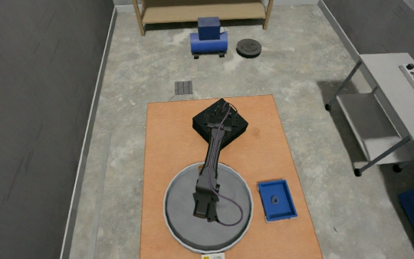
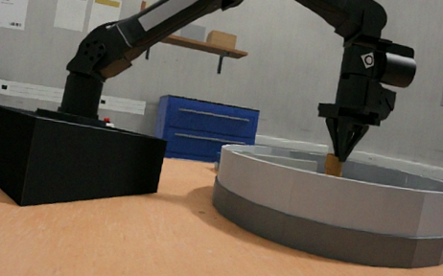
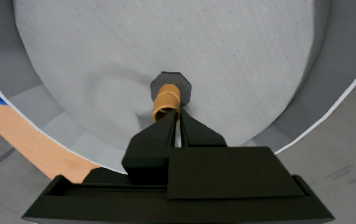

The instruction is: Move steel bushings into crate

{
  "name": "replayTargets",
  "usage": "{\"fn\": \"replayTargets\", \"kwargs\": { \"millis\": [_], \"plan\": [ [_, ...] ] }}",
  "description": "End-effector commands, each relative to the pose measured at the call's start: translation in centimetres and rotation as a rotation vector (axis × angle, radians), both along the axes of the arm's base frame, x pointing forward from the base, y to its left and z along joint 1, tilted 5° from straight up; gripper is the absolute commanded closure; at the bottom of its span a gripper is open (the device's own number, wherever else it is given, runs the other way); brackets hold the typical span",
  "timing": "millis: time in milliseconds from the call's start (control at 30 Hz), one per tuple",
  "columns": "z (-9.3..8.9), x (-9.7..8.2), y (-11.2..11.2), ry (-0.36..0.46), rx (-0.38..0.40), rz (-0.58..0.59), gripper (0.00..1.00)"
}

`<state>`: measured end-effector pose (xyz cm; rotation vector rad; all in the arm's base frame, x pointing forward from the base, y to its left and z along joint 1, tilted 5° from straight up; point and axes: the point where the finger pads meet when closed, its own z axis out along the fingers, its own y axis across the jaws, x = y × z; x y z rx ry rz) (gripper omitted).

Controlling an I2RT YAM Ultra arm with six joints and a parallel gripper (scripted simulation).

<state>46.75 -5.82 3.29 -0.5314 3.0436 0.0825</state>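
Note:
One grey steel bushing (image 1: pixel 277 199) stands in the blue crate (image 1: pixel 281 210), right of the turntable (image 1: pixel 184 203) (image 2: pixel 341 195) (image 3: pixel 100 40). My gripper (image 2: pixel 342 160) (image 3: pixel 178 112) points down inside the turntable's rim. Its fingers are almost together, with one tip over the edge of a bronze bushing (image 2: pixel 333 165) (image 3: pixel 166 97). The bushing appears pinched by its wall, its open end at the tips and its top above the rim's level. The front wall hides its lower end in the exterior view. I see no steel bushing on the turntable; the arm covers part of it.
The turntable's raised wall surrounds the gripper. A dark octagonal hub (image 3: pixel 185 86) is beyond the bushing in the wrist view. The black base (image 1: pixel 201 122) (image 2: pixel 79 163) stands behind the turntable. A small orange-brown thing (image 1: pixel 201 165) shows at the turntable's back rim.

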Motion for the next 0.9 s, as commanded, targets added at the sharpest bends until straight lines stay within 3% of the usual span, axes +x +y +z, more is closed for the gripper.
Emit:
{"fn": "replayTargets", "kwargs": {
  "millis": [0,867],
  "plan": [
    [0.87,0.9,0.46,-0.024,-0.008,0.007,1.0],
    [0.97,1.1,0.12,-0.031,-0.009,0.001,1.0]
  ]
}}
